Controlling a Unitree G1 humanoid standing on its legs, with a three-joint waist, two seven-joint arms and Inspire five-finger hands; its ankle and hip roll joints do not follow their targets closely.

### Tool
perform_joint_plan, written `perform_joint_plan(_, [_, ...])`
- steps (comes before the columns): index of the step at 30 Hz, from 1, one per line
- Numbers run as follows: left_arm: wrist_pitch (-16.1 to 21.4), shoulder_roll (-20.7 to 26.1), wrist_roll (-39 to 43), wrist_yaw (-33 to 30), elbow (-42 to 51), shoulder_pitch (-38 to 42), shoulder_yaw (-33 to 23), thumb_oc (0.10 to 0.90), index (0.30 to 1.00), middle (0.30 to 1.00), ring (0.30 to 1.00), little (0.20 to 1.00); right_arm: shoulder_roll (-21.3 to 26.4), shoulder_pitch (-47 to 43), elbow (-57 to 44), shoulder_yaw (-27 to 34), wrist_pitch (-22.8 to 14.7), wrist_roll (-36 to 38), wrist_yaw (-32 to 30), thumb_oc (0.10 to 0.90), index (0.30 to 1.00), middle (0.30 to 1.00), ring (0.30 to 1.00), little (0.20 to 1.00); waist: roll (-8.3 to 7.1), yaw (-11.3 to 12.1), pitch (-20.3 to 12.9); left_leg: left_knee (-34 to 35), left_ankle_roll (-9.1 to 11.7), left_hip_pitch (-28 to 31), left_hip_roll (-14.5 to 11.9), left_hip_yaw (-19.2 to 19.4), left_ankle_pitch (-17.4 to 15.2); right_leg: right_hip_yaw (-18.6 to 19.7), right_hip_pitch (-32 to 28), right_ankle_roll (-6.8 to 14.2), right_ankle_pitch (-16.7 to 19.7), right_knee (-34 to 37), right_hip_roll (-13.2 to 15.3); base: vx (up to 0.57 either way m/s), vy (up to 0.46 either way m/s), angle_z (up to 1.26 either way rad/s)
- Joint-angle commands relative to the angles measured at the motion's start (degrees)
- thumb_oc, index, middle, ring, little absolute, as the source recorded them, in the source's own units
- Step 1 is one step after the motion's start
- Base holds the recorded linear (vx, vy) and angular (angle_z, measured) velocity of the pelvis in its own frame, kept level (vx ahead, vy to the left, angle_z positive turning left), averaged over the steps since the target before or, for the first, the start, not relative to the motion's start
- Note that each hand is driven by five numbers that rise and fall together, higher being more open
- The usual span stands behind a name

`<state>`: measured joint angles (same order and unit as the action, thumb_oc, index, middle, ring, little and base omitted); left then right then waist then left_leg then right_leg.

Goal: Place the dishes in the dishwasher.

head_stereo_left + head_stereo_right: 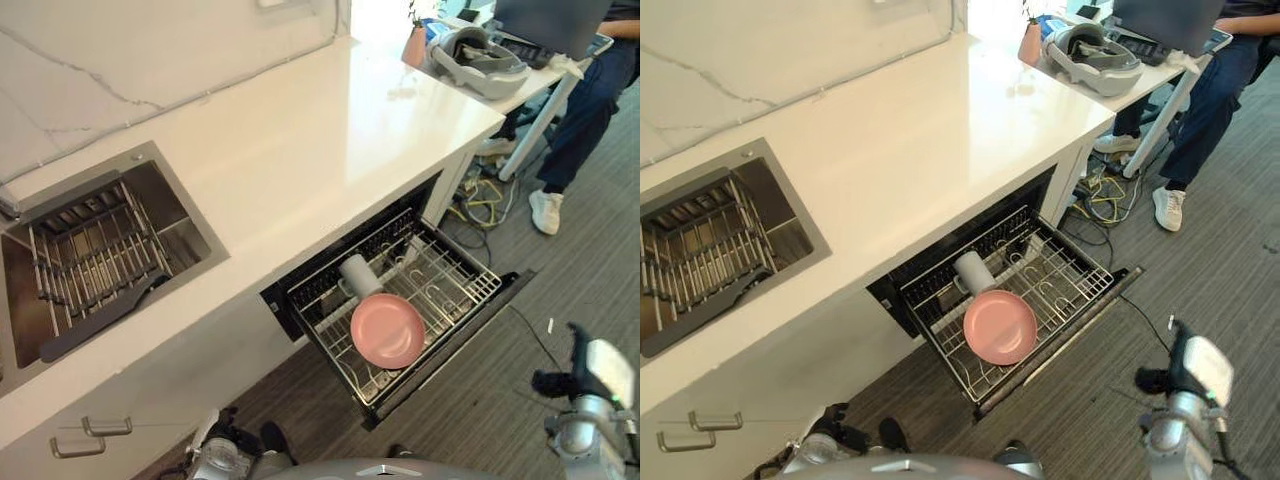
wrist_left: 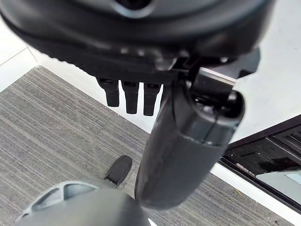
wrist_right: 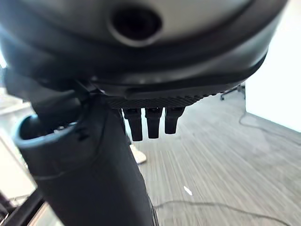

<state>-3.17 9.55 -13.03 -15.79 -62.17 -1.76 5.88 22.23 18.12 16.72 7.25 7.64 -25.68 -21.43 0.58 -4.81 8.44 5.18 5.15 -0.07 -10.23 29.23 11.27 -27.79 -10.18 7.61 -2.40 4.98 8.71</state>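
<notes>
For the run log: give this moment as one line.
left hand: open, idle | right hand: open, moving | pink plate, white cup: in dishwasher rack | rack: pulled out

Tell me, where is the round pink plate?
The round pink plate stands in the pulled-out wire dishwasher rack below the white counter, beside a white cup.

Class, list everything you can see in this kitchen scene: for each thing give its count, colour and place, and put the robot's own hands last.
Plate: one, pink, leaning in the pulled-out dishwasher rack.
Cup: one, white, lying in the rack behind the plate.
Dishwasher rack: one, wire, drawn out under the counter.
Counter: one, white.
Sink: one, steel, set in the counter's left part.
Drying rack: one, wire, in the sink.
Headset: one, grey, on the desk beyond the counter.
Person: one, dark trousers, white shoe, by the desk.
Left hand: dark, fingers straight, holding nothing.
Right hand: dark, fingers straight, holding nothing.
</notes>
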Motion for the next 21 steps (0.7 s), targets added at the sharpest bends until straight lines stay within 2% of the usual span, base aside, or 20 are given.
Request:
perform_joint_plan(1, [-0.3,0.8,-0.1,0.1,-3.0,0.9,0.2,0.8,0.9,0.9,0.9,0.9,0.0,-6.1,-1.9,-0.1,-4.8,7.1,1.1,0.4,0.3,0.3,0.3,0.3,-0.92,1.4,0.2,-2.5,2.4,1.9,-2.1,-1.3,-6.1,2.4,1.0,2.7,-0.5,-0.1,2.1,0.0,0.0,0.0])
perform_joint_plan(5, [0.2,1.1,0.3,0.5,-3.4,0.7,1.0,0.8,0.9,0.9,0.9,0.9,0.2,-10.7,2.6,-4.4,-6.9,10.0,1.8,0.4,0.3,0.3,0.3,0.3,-0.93,2.1,0.2,-2.3,2.4,2.0,-1.9,-1.6,-6.1,2.3,0.8,2.7,-0.5,-0.1,2.1,0.0,-0.001,0.04])
perform_joint_plan(8, [0.8,1.4,0.7,0.4,-3.7,0.8,2.2,0.8,0.9,0.9,0.9,0.9,-0.9,-16.5,8.4,-7.9,-8.9,14.7,1.4,0.4,0.3,0.3,0.3,0.3,-0.68,3.1,0.3,-2.2,2.3,2.1,-1.7,-1.9,-6.0,1.9,0.6,2.8,-0.5,0.0,2.3,0.0,-0.001,0.01])
perform_joint_plan(12, [1.3,2.7,1.5,-0.2,-3.4,0.6,3.6,0.8,0.9,0.9,0.9,0.9,-2.8,-26.7,17.5,-11.5,-10.5,21.5,-0.8,0.4,0.3,0.3,0.3,0.3,-0.09,5.6,0.5,-2.1,2.4,1.6,-1.4,-2.8,-5.7,0.9,0.2,2.6,-0.8,0.0,2.4,0.0,-0.003,0.03])
perform_joint_plan(13, [1.4,3.2,2.2,-0.8,-3.2,0.7,4.3,0.8,0.9,0.9,0.9,0.9,-4.2,-32.5,22.6,-12.7,-11.5,26.0,-1.9,0.4,0.3,0.3,0.3,0.3,0.45,7.1,0.9,-2.1,2.5,1.0,-1.3,-3.3,-5.3,0.5,0.3,2.4,-1.0,0.0,2.4,-0.01,-0.01,0.14])
perform_joint_plan(14, [1.4,3.2,2.3,-0.8,-3.2,0.9,4.2,0.8,0.9,0.9,0.9,0.9,-4.2,-33.0,23.1,-12.7,-11.8,26.2,-1.9,0.4,0.3,0.3,0.3,0.3,0.41,7.1,1.0,-2.1,2.5,1.0,-1.3,-3.4,-5.3,0.5,0.4,2.4,-1.0,0.0,2.4,-0.02,-0.013,0.19])
perform_joint_plan(16, [1.5,3.5,3.3,-1.5,-3.3,1.4,5.0,0.8,0.9,0.9,0.9,0.9,-5.4,-39.2,28.3,-13.4,-12.2,31.6,-2.7,0.4,0.3,0.3,0.3,0.3,1.2,8.7,1.7,-2.0,2.7,-0.2,-1.0,-4.2,-4.7,-0.2,0.8,2.4,-1.1,0.0,2.6,-0.04,-0.013,0.19])
perform_joint_plan(19, [1.7,3.7,5.1,-2.2,-2.9,1.6,6.0,0.8,0.9,0.9,0.9,0.9,-7.1,-47.6,32.5,-13.2,-13.1,39.8,-2.6,0.4,0.3,0.3,0.3,0.3,3.1,11.7,2.3,-1.6,3.1,-2.0,-0.3,-5.5,-3.5,-1.3,1.7,2.4,-1.0,0.0,3.0,-0.05,0.01,0.13])
perform_joint_plan(21, [1.9,3.6,5.2,-2.2,-2.7,1.6,6.4,0.8,0.9,0.9,0.9,0.9,-6.7,-49.8,34.0,-13.1,-13.4,41.2,-2.3,0.4,0.3,0.3,0.3,0.3,3.52,12.1,2.5,-1.5,3.1,-2.5,-0.1,-5.9,-3.3,-1.7,1.9,2.3,-0.9,0.0,3.0,-0.03,0.01,0.18])
